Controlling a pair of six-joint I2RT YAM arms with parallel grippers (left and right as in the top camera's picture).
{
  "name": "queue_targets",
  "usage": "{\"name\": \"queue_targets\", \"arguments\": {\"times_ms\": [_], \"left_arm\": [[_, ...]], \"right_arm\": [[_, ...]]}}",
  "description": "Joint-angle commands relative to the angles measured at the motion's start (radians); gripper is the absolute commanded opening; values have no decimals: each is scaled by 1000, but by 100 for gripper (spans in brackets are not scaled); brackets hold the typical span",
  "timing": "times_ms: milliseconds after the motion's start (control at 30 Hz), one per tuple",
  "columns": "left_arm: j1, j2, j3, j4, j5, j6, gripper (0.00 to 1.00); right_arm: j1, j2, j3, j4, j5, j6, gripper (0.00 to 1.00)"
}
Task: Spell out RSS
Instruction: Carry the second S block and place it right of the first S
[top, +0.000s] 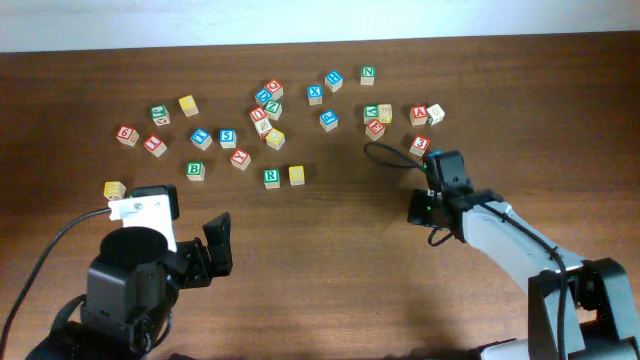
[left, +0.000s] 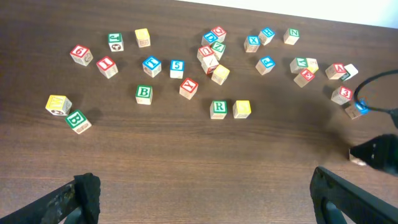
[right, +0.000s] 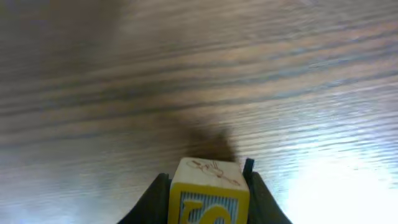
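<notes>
A green R block (top: 271, 177) lies mid-table with a yellow block (top: 296, 175) just to its right; both also show in the left wrist view, the R (left: 218, 108) and the yellow one (left: 242, 109). My right gripper (top: 420, 208) is low over the table, right of that pair. In the right wrist view it (right: 207, 184) is shut on a yellow-framed block with a yellow S on blue stripes (right: 209, 202). My left gripper (top: 207, 252) is open and empty near the front left, its fingers wide apart (left: 208, 202).
Many letter and number blocks are scattered across the far half: a cluster (top: 266, 108) behind the R, a group at the far right (top: 420, 115), a green B (top: 195, 170), and a yellow block (top: 114, 189) by the left arm. A black cable (top: 385, 155) loops near the right arm.
</notes>
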Motion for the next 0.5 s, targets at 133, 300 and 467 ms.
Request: {"name": "queue_targets", "arguments": {"times_ms": [133, 300, 467], "left_arm": [[-3, -4, 1, -2, -11, -10, 99], [-3, -4, 1, -2, -11, -10, 99], [-3, -4, 1, -2, -11, -10, 99]], "right_arm": [[68, 6, 429, -89, -171, -252, 9], [212, 174, 768, -211, -182, -476, 4], [269, 445, 1103, -477, -268, -844, 4]]}}
